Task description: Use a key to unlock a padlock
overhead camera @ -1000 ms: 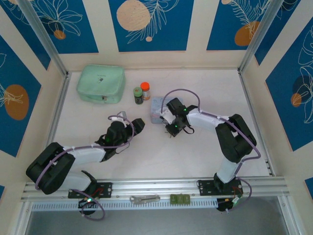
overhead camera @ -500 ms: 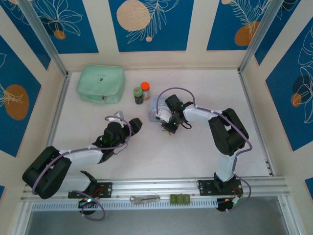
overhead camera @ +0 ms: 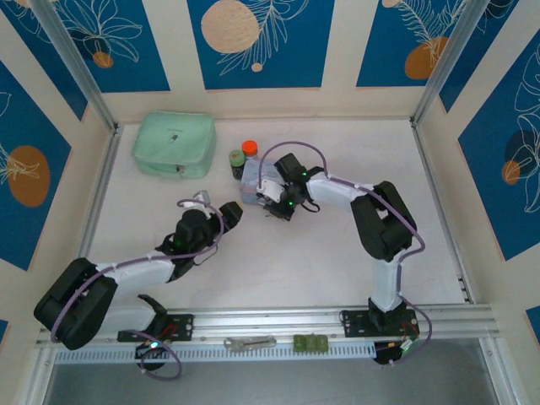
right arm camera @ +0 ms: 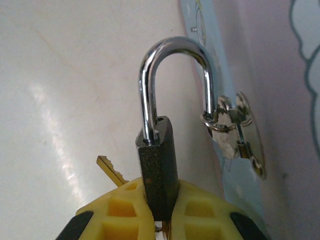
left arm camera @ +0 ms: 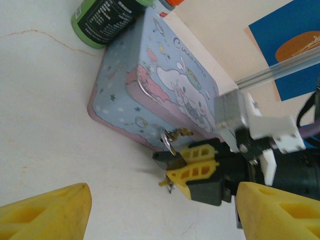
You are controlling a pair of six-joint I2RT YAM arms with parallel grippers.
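White worktop [overhead camera: 337,253]: right gripper [left arm camera: 192,171] pinching dark brass-tinted padlock [right arm camera: 157,170] beside light-blue cartoon tin [left arm camera: 150,85]; left gripper [overhead camera: 223,211] spread. Risk: narrow pinch, padlock twists loose.

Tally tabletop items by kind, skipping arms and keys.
Small capped bottles: 2 (green-lidded bottle, orange-lidded bottle)
Light-blue cartoon metal tin: 1
Mint-green zip fabric pouch: 1
Dark-bodied padlock with silver shackle, in right fingers: 1
Total: 5

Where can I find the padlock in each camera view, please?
Right wrist: padlock in the centre, between yellow fingers, shackle pointing up.
Left wrist: padlock lower centre, at the right gripper's tips.
Top external: at the right gripper, centre, too small to discern.
Shared landmark: light-blue cartoon tin beside the shackle.
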